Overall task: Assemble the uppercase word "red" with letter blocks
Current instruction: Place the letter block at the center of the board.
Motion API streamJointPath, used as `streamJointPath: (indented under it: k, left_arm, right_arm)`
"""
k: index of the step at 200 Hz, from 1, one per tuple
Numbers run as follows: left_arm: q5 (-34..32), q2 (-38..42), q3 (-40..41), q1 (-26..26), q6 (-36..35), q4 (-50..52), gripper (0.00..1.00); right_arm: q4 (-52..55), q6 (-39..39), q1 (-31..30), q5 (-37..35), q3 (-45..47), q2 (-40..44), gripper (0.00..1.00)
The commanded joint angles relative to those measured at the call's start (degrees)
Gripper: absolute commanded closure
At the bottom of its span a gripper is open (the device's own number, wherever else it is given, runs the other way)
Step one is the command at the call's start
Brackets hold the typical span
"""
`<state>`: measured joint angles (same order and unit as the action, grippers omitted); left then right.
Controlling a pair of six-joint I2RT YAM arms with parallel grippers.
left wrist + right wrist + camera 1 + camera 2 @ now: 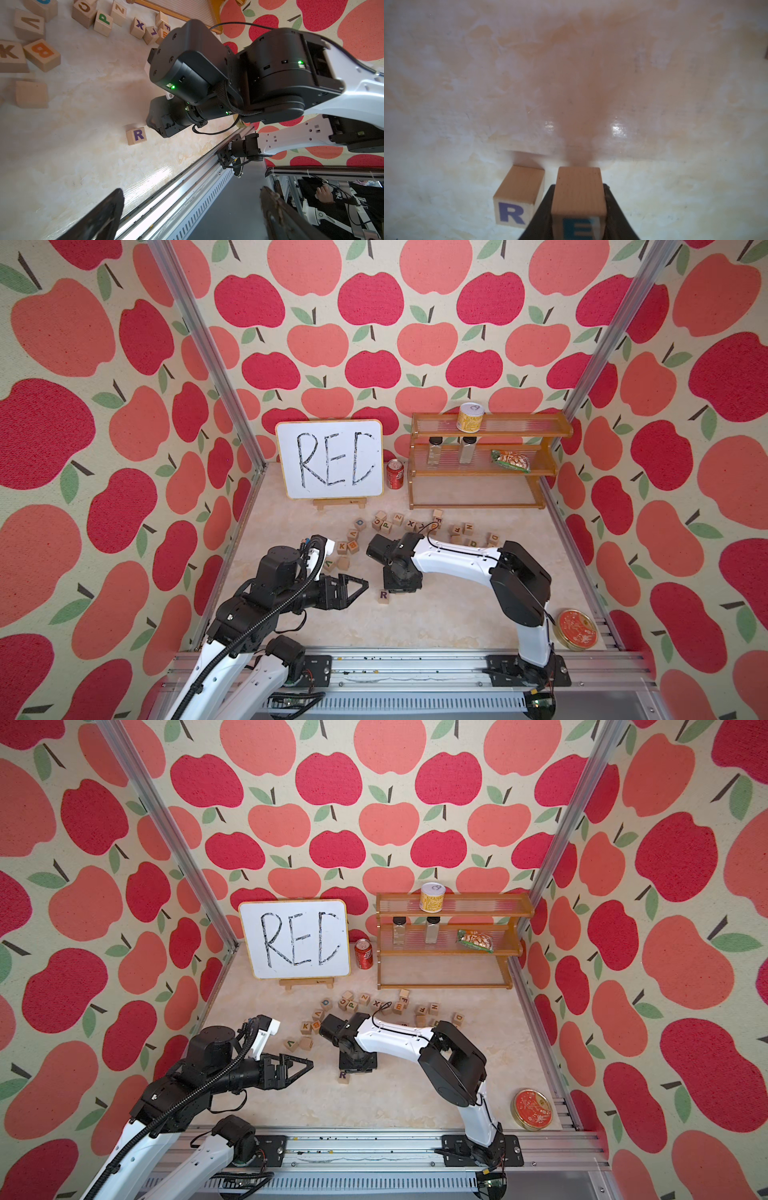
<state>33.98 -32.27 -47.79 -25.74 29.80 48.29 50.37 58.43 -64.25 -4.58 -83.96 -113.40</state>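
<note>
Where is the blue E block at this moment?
In the right wrist view, the blue E block is clamped in the right gripper, close beside the purple R block.

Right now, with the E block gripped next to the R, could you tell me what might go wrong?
The gap between the E block and the R block is narrow, so the right claw may nudge the R with its near finger on opening. Whether the E rests on the table is unclear; an early release might tip it.
</note>
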Motion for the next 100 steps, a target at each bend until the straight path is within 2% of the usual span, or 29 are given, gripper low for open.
streamJointPath:
  k: [1, 100]
  left_arm:
    - [0.83, 0.76, 0.55, 0.02, 0.96, 1.36, 0.01]
    - [0.61, 1.66, 0.68, -0.14, 1.11, 1.55, 0.01]
  right_arm:
    - [-1.05, 1.88, -0.54, 0.7, 0.61, 0.93, 0.89]
    - [-2.64, 2.07, -0.68, 1.66, 1.33, -0.37, 0.89]
